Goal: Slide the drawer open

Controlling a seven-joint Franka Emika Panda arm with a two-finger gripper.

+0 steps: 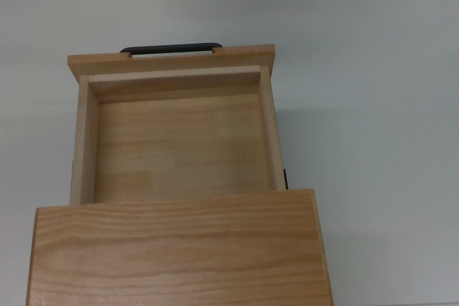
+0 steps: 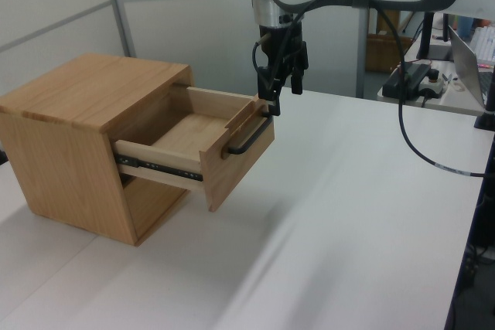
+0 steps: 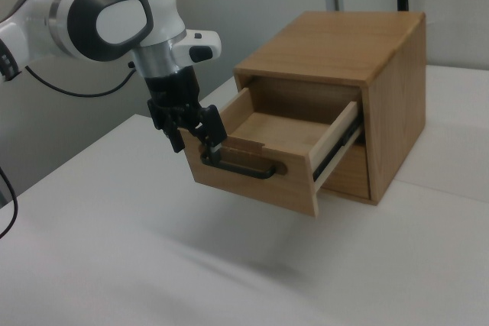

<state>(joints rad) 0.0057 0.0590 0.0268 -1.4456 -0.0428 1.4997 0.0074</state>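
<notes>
1. The drawer stands pulled well out of the wooden cabinet, its front panel hanging out over the white desk; in the top view the drawer shows a bare wooden floor with nothing lying in it.
2. The thin black handle runs along the front panel; in the right view the handle sits high on the panel, facing the arm.
3. The hand hangs out in front of the drawer, well short of the handle, pointing down; in the left view it only looks close to the panel's upper corner.
4. In the right view the hand is at the panel's left end, its dark fingers only overlapping the handle's end in view; they do not touch the bar.
5. The fingers look wide apart, with nothing clamped between them.
6. A black slide rail shows along the drawer's side in the left view.
7. The desk around the cabinet is plain white; nothing lies between the hand and the drawer front.
8. Beyond the desk in the left view, a black cable loops down from the arm, and cluttered equipment stands in the background.
</notes>
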